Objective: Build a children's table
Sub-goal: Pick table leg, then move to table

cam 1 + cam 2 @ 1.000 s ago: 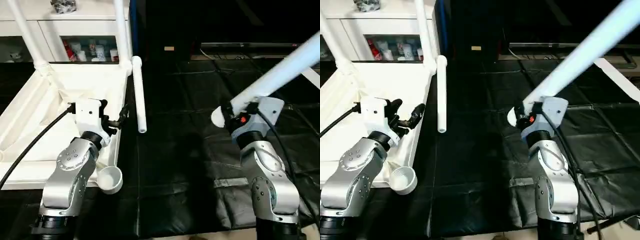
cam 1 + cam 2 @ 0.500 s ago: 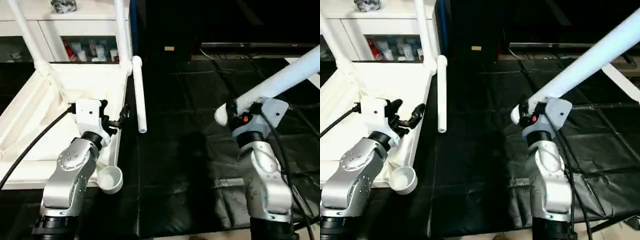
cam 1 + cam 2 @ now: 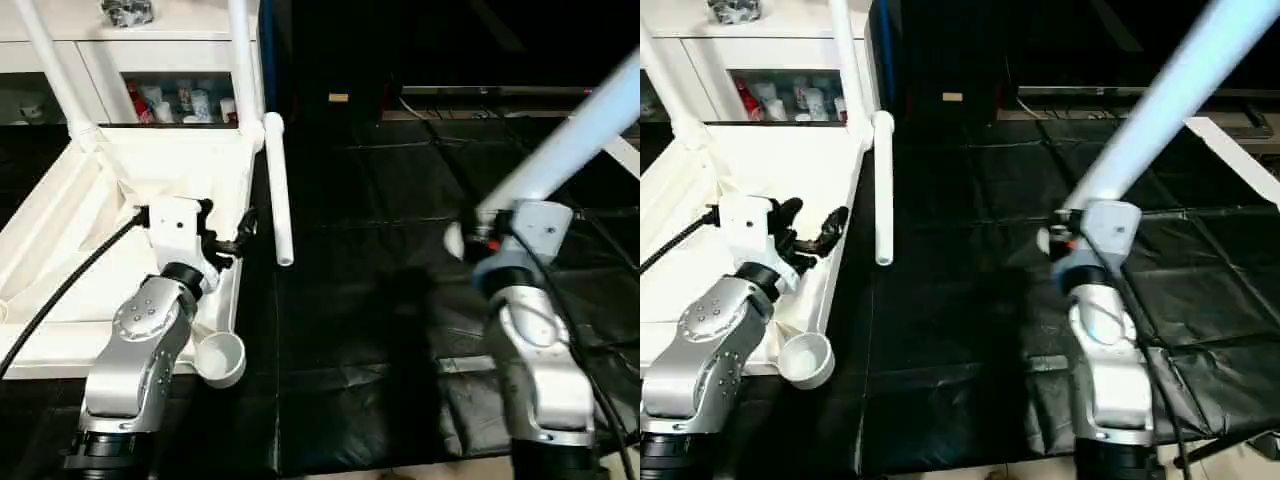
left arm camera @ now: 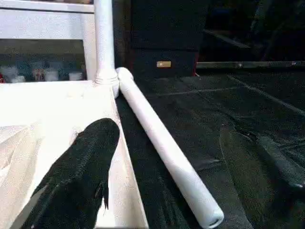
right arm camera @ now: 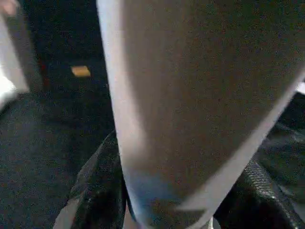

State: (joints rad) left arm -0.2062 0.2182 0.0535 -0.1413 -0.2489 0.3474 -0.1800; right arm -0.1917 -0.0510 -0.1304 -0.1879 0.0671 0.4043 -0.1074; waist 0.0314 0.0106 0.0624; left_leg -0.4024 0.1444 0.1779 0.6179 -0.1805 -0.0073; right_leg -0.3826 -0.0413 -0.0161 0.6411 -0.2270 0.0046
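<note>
Head stereo pair faces down; wrist cameras look close along fingers.

The table top (image 3: 60,250) beneath the left gripper (image 3: 228,235) is plain white, as is the loose leg (image 3: 278,190) lying just beside its black fingers (image 4: 76,186). The leg (image 3: 1160,110) clamped in the right gripper (image 3: 1065,240) is white with a bluish cast. Under both lies a black sheet (image 3: 380,300). Beyond the left gripper, the white cabinet (image 3: 120,60) shows red and pale items.
</note>
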